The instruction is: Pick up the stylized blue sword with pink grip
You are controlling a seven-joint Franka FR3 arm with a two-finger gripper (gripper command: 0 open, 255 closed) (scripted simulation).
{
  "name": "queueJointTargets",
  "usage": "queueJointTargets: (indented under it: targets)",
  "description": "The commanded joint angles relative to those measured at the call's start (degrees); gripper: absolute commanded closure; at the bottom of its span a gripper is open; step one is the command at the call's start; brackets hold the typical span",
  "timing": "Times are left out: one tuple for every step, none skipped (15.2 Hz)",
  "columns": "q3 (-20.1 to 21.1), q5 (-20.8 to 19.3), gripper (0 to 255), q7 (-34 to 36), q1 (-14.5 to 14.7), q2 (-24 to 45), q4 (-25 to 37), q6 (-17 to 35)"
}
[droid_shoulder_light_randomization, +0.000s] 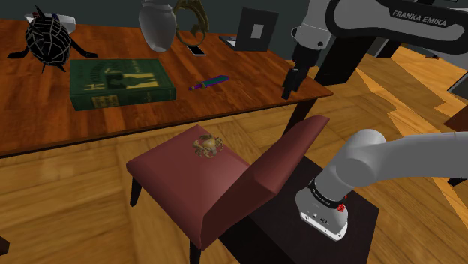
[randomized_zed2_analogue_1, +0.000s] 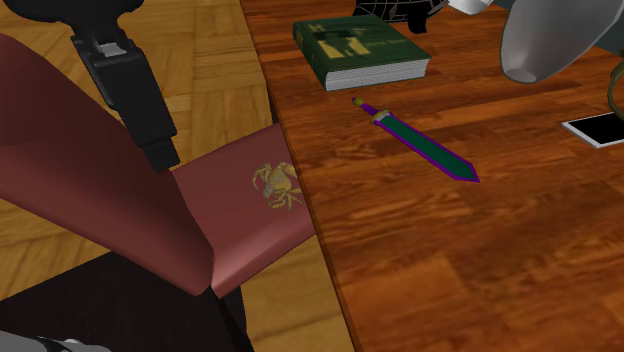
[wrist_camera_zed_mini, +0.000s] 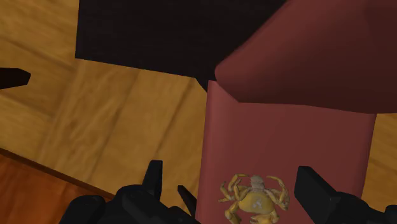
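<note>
The sword (randomized_zed2_analogue_1: pixel 420 142) lies flat on the wooden table (randomized_zed2_analogue_1: pixel 480 260), its dark green blade edged in purple and its grip purple. In the shoulder view the sword (droid_shoulder_light_randomization: pixel 208 82) rests just right of a green book (droid_shoulder_light_randomization: pixel 120 82). My gripper (droid_shoulder_light_randomization: pixel 286 91) hangs in the air by the table's near corner, well to the right of the sword and above the dark red chair (droid_shoulder_light_randomization: pixel 225 180). In the second exterior view the gripper (randomized_zed2_analogue_1: pixel 160 152) is over the chair, left of the table edge. The wrist view has the gripper (wrist_camera_zed_mini: pixel 234 188) open, with a small yellow crab (wrist_camera_zed_mini: pixel 254 198) far below between its fingers.
The crab figure (droid_shoulder_light_randomization: pixel 207 145) sits on the chair seat (wrist_camera_zed_mini: pixel 286 140), pushed up to the table. On the table stand the green book (randomized_zed2_analogue_1: pixel 360 50), a grey vase (droid_shoulder_light_randomization: pixel 157 24), a black wire-frame figure (droid_shoulder_light_randomization: pixel 46 37), a phone (droid_shoulder_light_randomization: pixel 196 50) and a laptop (droid_shoulder_light_randomization: pixel 251 30).
</note>
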Motion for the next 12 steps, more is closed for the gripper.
queueJointTargets:
  targets:
    - [0.0,0.0,0,0.0,0.0,0.0,0.0,0.0]
    - [1.2,0.9,0,2.9,-0.4,1.9,0.7,1.2]
    - [2.4,1.8,0,5.7,-0.9,3.8,1.4,2.5]
    - [3.6,2.5,0,8.5,-1.4,5.8,2.3,3.7]
    - [4.8,3.2,0,11.3,-1.9,7.8,3.2,4.8]
    - [5.8,3.7,0,14.1,-2.5,9.9,4.3,6.0]
    - [6.9,4.2,0,16.9,-3.1,12.1,5.4,7.1]
    - [7.9,4.5,0,19.7,-3.7,14.3,6.6,8.1]
    - [8.8,4.8,0,22.4,-4.2,16.5,7.9,9.1]
    - [9.7,4.9,0,25.2,-4.8,18.7,9.3,10.1]
    - [10.5,4.9,0,27.9,-5.4,21.0,10.7,10.9]
    - [11.2,4.9,0,30.7,-6.0,23.3,12.2,11.8]
